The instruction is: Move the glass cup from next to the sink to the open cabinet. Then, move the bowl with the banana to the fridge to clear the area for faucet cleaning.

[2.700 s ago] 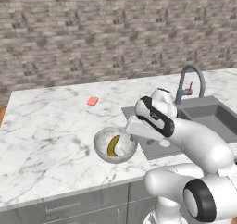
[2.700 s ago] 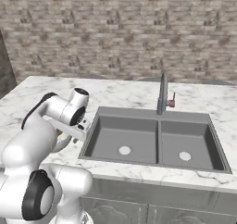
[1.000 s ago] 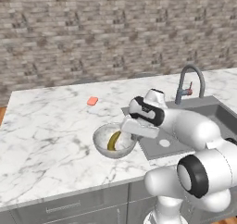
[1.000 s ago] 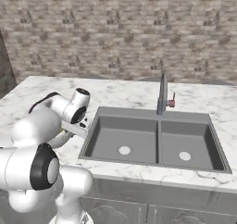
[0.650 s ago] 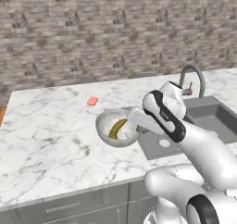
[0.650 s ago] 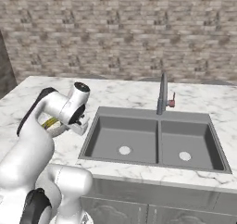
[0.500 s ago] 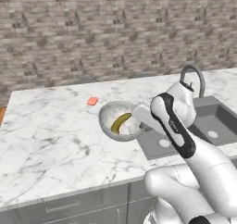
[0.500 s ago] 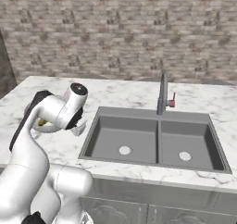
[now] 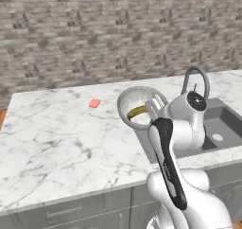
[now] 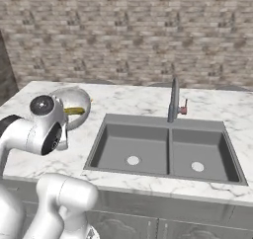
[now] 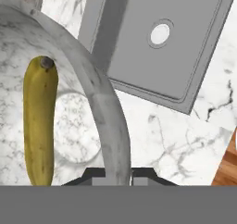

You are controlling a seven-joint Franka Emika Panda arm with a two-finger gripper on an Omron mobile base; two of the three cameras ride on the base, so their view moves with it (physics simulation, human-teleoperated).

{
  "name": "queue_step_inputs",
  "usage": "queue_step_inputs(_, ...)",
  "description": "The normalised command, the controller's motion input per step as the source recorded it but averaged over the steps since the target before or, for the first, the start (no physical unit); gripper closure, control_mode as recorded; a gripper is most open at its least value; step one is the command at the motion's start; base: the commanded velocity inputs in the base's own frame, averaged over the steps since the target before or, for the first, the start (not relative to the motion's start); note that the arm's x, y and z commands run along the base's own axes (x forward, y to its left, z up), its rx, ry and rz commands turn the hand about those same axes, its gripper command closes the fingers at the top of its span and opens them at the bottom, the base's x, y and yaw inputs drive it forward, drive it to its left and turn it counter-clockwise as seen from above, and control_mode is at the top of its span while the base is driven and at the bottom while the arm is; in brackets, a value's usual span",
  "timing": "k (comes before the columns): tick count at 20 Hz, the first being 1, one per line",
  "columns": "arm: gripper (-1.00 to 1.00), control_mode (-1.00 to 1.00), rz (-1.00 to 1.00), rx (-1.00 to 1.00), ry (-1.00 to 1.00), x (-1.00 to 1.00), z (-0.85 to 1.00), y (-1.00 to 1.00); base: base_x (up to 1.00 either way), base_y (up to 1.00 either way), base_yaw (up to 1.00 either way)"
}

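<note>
Starting at the left of the left base view, the marble counter [image 9: 56,138] is lying bare apart from a small red-orange object [image 9: 94,103] resting flat on it near the brick wall [image 9: 94,39], well apart from everything else. Moving right, the bowl [image 9: 134,101] is hanging in the air above the counter's inner edge, tilted so its open mouth is facing the camera, and the banana [image 9: 137,111] is lying curved along its lower inner wall. My gripper [image 9: 152,110] is pinching the bowl's right rim; in the hand view the two dark finger tips are sitting either side of the grey rim [image 11: 113,140], nearly pressed together on the thin wall of the bowl, with the banana [image 11: 39,121] lying lengthwise inside, just left of the rim. Further right, the sink [image 9: 222,124] is lying recessed in the counter, with the arched faucet [image 9: 196,79] standing behind it. In the right base view the bowl [image 10: 74,104] is showing at far left, above the counter and left of the double sink [image 10: 163,151], with the yellow banana [image 10: 74,110] peeking out beside my wrist. I can tell from these views that the bowl is touching nothing besides my fingers and the banana.
</note>
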Motion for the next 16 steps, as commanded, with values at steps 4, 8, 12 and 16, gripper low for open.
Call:
queue_step_inputs(4, 1.0, 1.0, -0.66, 0.11, 0.16, -0.23, 0.19, -0.07, -0.07, -0.01, -0.23)
queue_step_inputs(8, 1.0, 1.0, 0.0, 0.0, 0.0, 0.0, 0.0, 0.0, -0.32, 0.0, -0.96)
queue_step_inputs(12, 1.0, 1.0, 0.0, 0.0, 0.0, 0.0, 0.0, 0.0, -0.28, 0.0, -0.99)
queue_step_inputs(16, 1.0, 1.0, 0.0, 0.0, 0.0, 0.0, 0.0, 0.0, -0.18, 0.0, -1.0)
